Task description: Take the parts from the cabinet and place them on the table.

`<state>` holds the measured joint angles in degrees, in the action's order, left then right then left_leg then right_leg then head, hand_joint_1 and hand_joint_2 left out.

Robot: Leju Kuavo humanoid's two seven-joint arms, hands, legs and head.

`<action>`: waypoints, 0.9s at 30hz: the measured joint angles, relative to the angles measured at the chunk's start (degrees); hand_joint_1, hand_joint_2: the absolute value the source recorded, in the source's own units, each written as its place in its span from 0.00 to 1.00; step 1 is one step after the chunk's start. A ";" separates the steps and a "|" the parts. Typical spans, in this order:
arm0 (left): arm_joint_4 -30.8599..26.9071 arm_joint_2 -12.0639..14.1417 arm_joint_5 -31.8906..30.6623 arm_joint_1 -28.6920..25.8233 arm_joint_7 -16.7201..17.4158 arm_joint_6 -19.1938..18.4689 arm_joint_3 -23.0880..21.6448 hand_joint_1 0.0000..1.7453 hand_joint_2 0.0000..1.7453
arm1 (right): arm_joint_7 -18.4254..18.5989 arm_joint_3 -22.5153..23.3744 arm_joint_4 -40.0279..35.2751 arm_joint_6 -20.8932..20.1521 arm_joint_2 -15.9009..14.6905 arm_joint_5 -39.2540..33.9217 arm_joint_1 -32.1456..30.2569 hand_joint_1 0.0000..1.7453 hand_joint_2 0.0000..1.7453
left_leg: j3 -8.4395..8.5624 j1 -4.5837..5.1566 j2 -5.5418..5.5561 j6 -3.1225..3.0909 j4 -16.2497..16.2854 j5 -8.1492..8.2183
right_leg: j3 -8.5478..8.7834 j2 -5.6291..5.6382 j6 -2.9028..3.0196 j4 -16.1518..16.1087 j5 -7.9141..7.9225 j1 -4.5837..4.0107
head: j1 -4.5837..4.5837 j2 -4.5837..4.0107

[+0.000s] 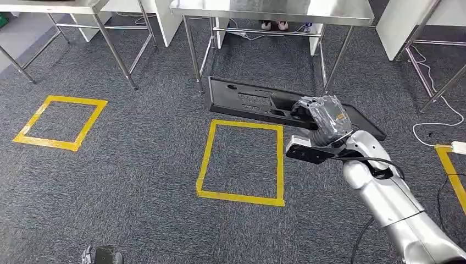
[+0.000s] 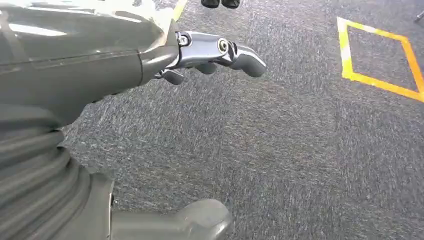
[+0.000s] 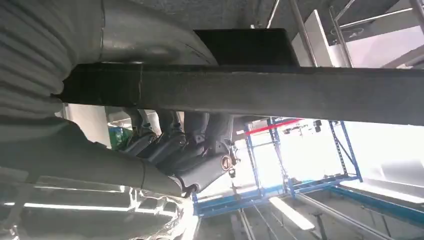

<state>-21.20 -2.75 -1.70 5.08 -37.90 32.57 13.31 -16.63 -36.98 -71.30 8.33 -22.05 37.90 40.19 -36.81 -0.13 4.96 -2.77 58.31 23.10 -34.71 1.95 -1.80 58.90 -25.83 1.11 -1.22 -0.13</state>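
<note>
While carried toward the bench (image 1: 275, 11), kept level: one long black part (image 1: 258, 102), held out above the carpet near the yellow squares, with the bench's near edge just beyond. Left to right: left hand (image 2: 205, 60) hanging over the carpet, fingers loosely apart, holding nothing; then right hand (image 1: 321, 118) wrapped around the part a little right of its middle, thumb on one face and fingers (image 3: 175, 150) curled under the other. Best done with the grip kept firm, since the long free end will likely tend to sag or swing; far end best lifted over the bench edge before lowering. Counted: one part, two full yellow squares (image 1: 242, 162), three steel benches.
</note>
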 joint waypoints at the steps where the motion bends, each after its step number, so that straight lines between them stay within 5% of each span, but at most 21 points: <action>1: 0.24 0.02 0.02 0.07 0.02 -0.13 0.00 0.00 1.00 | -0.02 -0.07 0.07 0.04 0.00 0.04 0.00 0.84 1.00 | 0.00 -0.01 -0.03 0.08 -0.01 0.03 | -0.01 0.01 0.01 0.01 0.00 -0.03 | -0.04 0.00; 5: 1.44 0.13 0.07 0.44 0.18 -0.94 -0.02 0.00 1.00 | 0.00 -0.24 0.24 0.22 0.18 0.13 0.00 0.84 1.00 | 0.01 -0.17 -0.04 1.48 -0.07 0.13 | -0.03 0.00 0.13 0.06 -0.08 -0.19 | 0.00 0.00; 12: 2.67 0.39 0.37 0.84 0.48 -1.53 -0.04 0.00 1.00 | 0.00 -0.54 0.52 0.26 0.55 0.15 0.00 0.84 1.00 | 0.00 0.16 -0.03 1.56 -0.07 0.13 | -0.07 -0.02 0.13 -0.02 -0.08 -0.17 | 0.00 0.00; 16: 3.15 0.59 0.83 0.87 0.87 -5.18 -0.15 0.00 1.00 | 0.00 -0.61 0.87 0.26 1.05 0.15 0.03 0.84 1.00 | -0.02 0.43 -0.03 1.53 -0.05 0.14 | -0.06 -0.03 0.11 -0.09 -0.08 -0.16 | 0.02 0.00; 17: 3.19 0.70 0.85 0.87 0.90 -5.62 -0.24 0.00 1.00 | 0.00 -0.66 0.94 0.26 1.18 0.15 0.02 0.84 1.00 | -0.20 0.65 -0.07 1.06 0.45 0.40 | 0.14 -0.02 0.01 -0.35 -0.03 0.75 | -0.06 0.00; 20: 3.41 0.94 0.85 0.86 0.98 -6.07 -0.48 0.00 1.00 | 0.00 -0.79 1.14 0.26 1.44 0.17 0.08 0.84 1.00 | -0.39 0.58 -0.14 0.46 0.51 0.63 | 0.35 0.05 -0.13 -0.36 0.07 0.57 | -0.04 0.00; 22: 3.45 1.01 0.83 0.85 1.01 -6.07 -0.61 0.00 1.00 | 0.00 -0.76 1.18 0.26 1.42 0.26 0.03 0.84 1.00 | 0.58 0.56 -0.14 -0.93 -0.38 0.87 | 0.69 0.11 -1.07 0.60 0.88 -0.21 | 0.00 0.00; 24: 3.45 0.98 0.74 0.85 1.07 -5.70 -0.83 0.00 1.00 | 0.00 -0.70 1.18 0.28 1.49 0.30 0.10 0.84 1.00 | 1.57 0.06 -0.43 -1.29 -1.09 0.37 | -0.43 -0.75 -0.48 2.57 -1.14 -0.21 | 0.09 0.00; 27: 3.47 1.09 0.74 0.75 1.25 -5.55 -0.96 0.00 1.00 | 0.00 -0.74 1.22 0.31 1.49 0.35 0.07 0.84 1.00 | 1.46 -0.10 -0.83 -1.27 -1.00 0.36 | -6.95 -1.00 -0.68 15.44 -6.44 -0.02 | 0.07 0.00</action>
<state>-17.73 -1.66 -0.96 5.83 -36.65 27.02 12.35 -16.63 -37.73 -70.07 8.63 -20.57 38.25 40.26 -35.35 -0.24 4.14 -4.04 57.31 23.45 -41.66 0.94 -2.47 74.33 -32.27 1.09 -1.16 -0.13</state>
